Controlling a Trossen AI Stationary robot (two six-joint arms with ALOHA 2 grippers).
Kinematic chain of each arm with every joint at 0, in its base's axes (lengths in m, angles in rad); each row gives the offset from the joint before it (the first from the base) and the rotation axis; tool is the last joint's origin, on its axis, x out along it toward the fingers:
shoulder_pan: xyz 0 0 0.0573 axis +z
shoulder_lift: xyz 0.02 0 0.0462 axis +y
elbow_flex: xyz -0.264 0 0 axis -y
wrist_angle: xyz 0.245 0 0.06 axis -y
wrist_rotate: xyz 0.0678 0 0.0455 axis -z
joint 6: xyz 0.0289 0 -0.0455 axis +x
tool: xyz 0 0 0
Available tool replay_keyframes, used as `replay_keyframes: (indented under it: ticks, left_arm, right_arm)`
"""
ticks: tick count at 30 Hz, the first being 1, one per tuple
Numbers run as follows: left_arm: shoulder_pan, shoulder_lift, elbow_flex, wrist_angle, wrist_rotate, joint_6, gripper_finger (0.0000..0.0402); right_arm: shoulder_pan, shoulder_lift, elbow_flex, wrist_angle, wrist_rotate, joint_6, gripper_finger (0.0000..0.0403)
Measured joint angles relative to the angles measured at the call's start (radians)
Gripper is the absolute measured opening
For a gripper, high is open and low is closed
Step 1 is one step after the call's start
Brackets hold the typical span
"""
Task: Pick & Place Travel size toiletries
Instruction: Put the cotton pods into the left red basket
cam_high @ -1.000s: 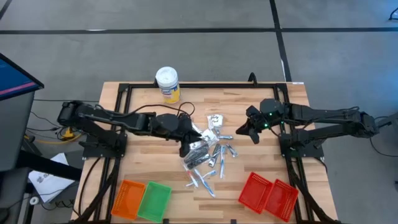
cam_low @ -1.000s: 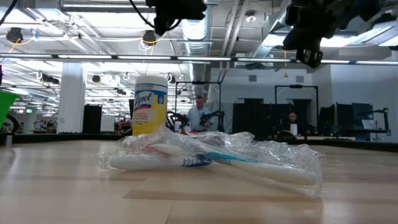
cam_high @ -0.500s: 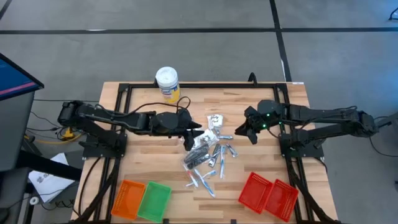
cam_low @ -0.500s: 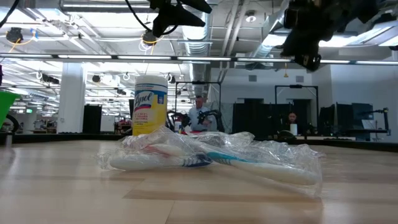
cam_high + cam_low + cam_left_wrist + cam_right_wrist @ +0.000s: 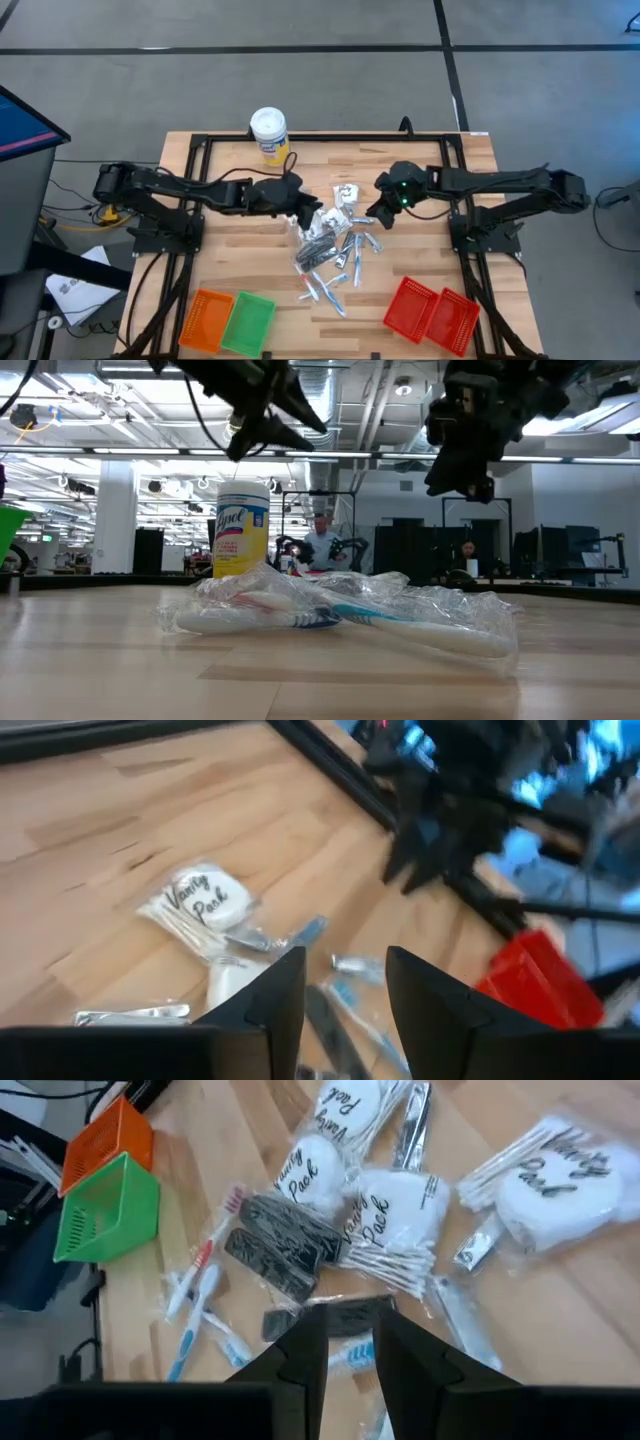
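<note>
Dark fingers of the left gripper [image 5: 310, 214] stood parted with nothing between them, hovering above the left edge of the toiletries [image 5: 335, 250], which lay heaped mid-table on the wooden table [image 5: 420, 255]. The right gripper [image 5: 378, 216] hung over the pile's other side, its 2 fingers narrowly apart and empty. Behind stood a yellow canister [image 5: 269, 133]; orange [image 5: 207, 319], green [image 5: 246, 322] and red baskets [image 5: 431, 313] sat along the front edge.

In the left wrist view, the right arm [image 5: 450, 810] at upper right was blurred; a red basket [image 5: 535, 975] was cut off at the right edge.
</note>
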Motion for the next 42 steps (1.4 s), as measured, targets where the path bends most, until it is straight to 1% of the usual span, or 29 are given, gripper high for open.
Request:
replay_keyframes:
  ticks: [2,6,11,13,16,20,22,26,29,33,37,42]
  left_arm:
    - [0.013,0.0,-0.033,0.063,0.009,-0.03,0.0129]
    - [0.038,0.0,-0.075,0.148,0.065,-0.066,0.0124]
    - [0.071,0.0,-0.085,0.153,0.13,-0.047,0.012]
    - [0.087,0.0,-0.085,0.157,0.155,-0.042,0.012]
    - [0.115,0.0,-0.085,0.158,0.178,0.008,0.012]
    - [0.161,0.0,-0.085,0.168,0.244,0.011,0.0121]
    - [0.172,0.0,-0.085,0.17,0.262,0.036,0.0122]
    - [0.178,0.0,-0.085,0.181,0.278,0.051,0.0122]
    - [0.178,0.0,-0.085,0.205,0.278,0.062,0.0123]
    - [0.178,0.0,-0.085,0.208,0.295,0.068,0.0123]
    - [0.178,0.0,-0.084,0.208,0.33,0.087,0.0123]
    - [0.178,0.0,-0.085,0.21,0.349,0.086,0.0123]
  right_arm:
    - [-0.002,0.007,0.0,0.007,-0.018,0.029,0.0076]
    - [-0.023,0.006,0.0,0.008,-0.03,0.133,0.0076]
    - [-0.046,0.002,0.0,0.008,-0.023,0.276,0.0075]
    - [-0.06,0.004,0.0,0.018,-0.022,0.309,0.0075]
    - [-0.091,0.004,0.0,0.009,-0.019,0.326,0.0075]
    - [-0.138,0.004,0.0,-0.001,-0.043,0.337,0.0075]
    - [-0.162,0.01,0.0,0.002,-0.051,0.325,0.0075]
    - [-0.21,0.065,0.001,0.024,-0.06,0.317,0.0075]
    - [-0.238,0.126,0.0,0.057,-0.089,0.326,0.0075]
    - [-0.245,0.179,0.0,0.094,-0.136,0.346,0.0075]
    - [-0.243,0.197,0.0,0.097,-0.146,0.367,0.0079]
    - [-0.245,0.197,0.0,0.097,-0.158,0.379,0.0102]
